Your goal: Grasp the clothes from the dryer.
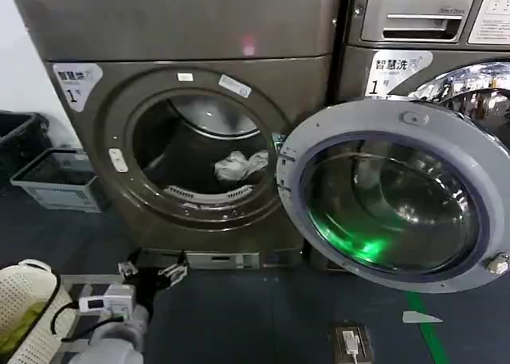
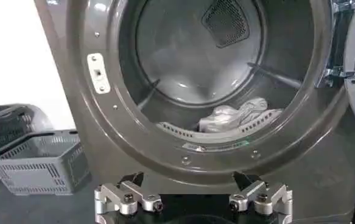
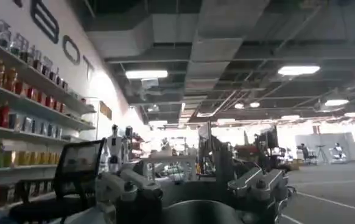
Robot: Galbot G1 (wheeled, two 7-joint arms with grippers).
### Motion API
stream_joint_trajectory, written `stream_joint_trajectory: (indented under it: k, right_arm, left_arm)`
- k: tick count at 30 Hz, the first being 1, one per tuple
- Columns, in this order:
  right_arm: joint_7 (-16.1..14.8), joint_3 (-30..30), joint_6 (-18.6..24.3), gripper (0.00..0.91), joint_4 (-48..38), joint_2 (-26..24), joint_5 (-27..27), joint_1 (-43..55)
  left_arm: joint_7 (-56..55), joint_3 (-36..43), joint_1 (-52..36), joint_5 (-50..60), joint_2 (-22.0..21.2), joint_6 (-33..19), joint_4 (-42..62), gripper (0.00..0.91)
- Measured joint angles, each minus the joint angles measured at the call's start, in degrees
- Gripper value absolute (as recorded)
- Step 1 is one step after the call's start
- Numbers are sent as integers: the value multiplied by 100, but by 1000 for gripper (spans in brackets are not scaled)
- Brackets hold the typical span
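Fingers [image 2: 123, 196] of left gripper [image 2: 192, 196] spread wide, low before the dryer [image 1: 159, 37], well short of the clothes [image 1: 239, 166] on the drum floor: light, limp, wrinkled fabric, best pinched at a raised fold; right gripper [image 3: 192, 185] parked, spread, facing the room.

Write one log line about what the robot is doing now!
left gripper: open, low before dryer | clothes: in drum | right gripper: open, away

Clothes [image 2: 238, 115] partly hidden behind drum lip, dryer [image 1: 191, 101] cut at frame top in head view, left gripper [image 2: 192, 196] base cropped, sticker print too small to read
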Motion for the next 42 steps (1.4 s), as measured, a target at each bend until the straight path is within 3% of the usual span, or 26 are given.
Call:
stream_joint_trajectory:
  k: [42]
  right_arm:
    - [22,-6,70,907,-7,109,36,2]
  left_arm:
    - [-33,23,-5,-10,-57,0,118,907]
